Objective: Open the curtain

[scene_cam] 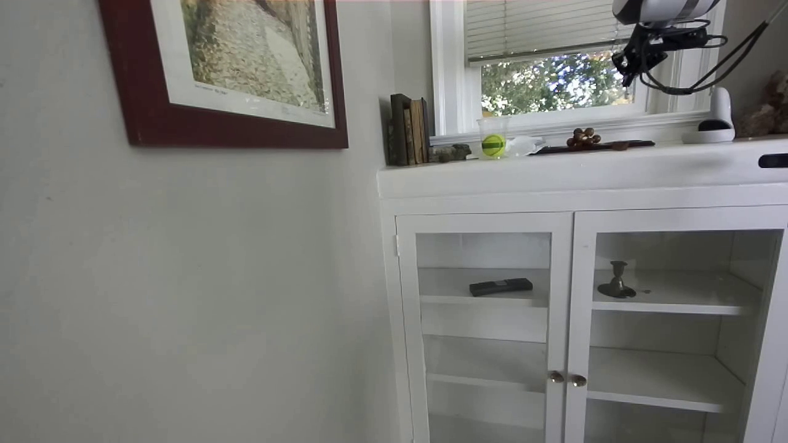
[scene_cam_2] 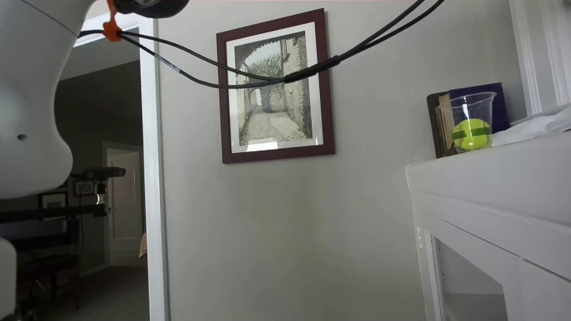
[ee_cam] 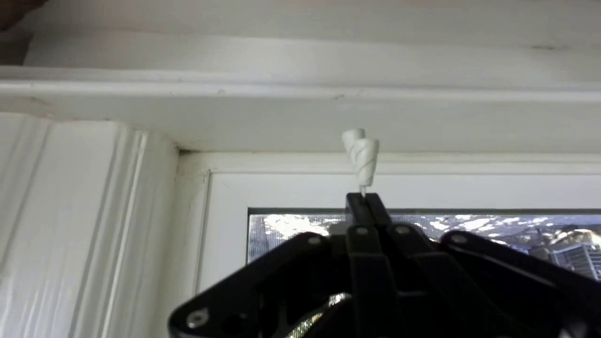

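Observation:
The curtain [scene_cam: 548,24], a white slatted blind, covers the upper part of the window in an exterior view. Its bottom rail hangs slightly slanted, and trees show through the bare glass below it. In the wrist view my gripper [ee_cam: 364,195] is shut on a thin cord. Two white cord tassels [ee_cam: 366,157] stick out just past the fingertips. My gripper [scene_cam: 625,75] is in front of the right part of the window, below the rail's right end in that exterior view. The slats do not show in the wrist view.
Below the window, a white ledge [scene_cam: 572,169] carries books [scene_cam: 409,132], a clear cup with a yellow-green ball [scene_cam: 493,146], a brown cluster [scene_cam: 583,138] and a white stand [scene_cam: 708,132]. A red-framed picture [scene_cam_2: 330,111] hangs on the wall. Black cables [scene_cam_2: 312,70] droop from the arm.

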Action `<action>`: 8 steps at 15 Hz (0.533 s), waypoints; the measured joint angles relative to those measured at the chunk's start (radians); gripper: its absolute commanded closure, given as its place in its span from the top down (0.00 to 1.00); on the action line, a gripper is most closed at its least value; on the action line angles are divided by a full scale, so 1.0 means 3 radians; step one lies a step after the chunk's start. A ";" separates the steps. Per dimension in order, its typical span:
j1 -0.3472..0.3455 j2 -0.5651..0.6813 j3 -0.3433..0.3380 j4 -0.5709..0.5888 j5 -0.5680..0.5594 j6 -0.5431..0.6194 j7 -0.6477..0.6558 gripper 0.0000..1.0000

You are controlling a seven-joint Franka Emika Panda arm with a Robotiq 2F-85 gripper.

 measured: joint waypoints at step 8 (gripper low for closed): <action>0.0067 -0.0399 -0.0003 -0.0723 -0.0022 0.0000 -0.0047 0.00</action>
